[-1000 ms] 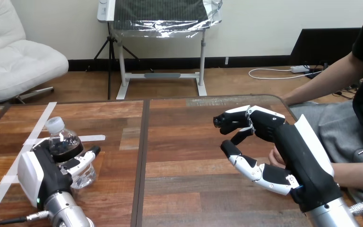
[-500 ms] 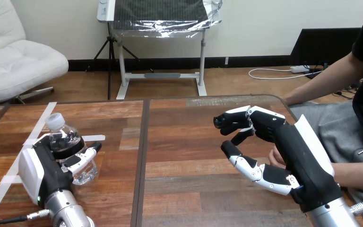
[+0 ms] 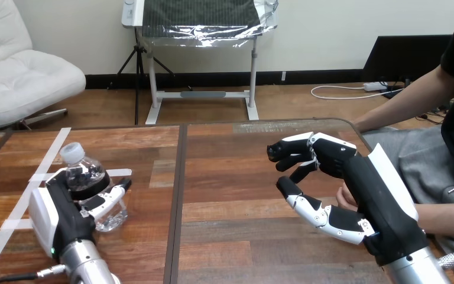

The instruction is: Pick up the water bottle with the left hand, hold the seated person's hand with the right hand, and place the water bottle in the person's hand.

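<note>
Head view: left hand [image 3: 64, 207] clamps a clear, white-capped plastic water bottle [image 3: 87, 179], its dark label [image 3: 86, 184] unreadable. Right hand [image 3: 363, 180] hangs loosely spread, empty, just beside the person's hand [image 3: 345, 196].

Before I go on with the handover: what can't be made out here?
1. Person's hand, head view: mostly hidden behind the right robot hand. Whether the two touch cannot be told.
2. Base of the bottle, head view: visible past the left robot hand curled round the bottle's middle. Whether it rests on the table or is lifted cannot be told.
</note>
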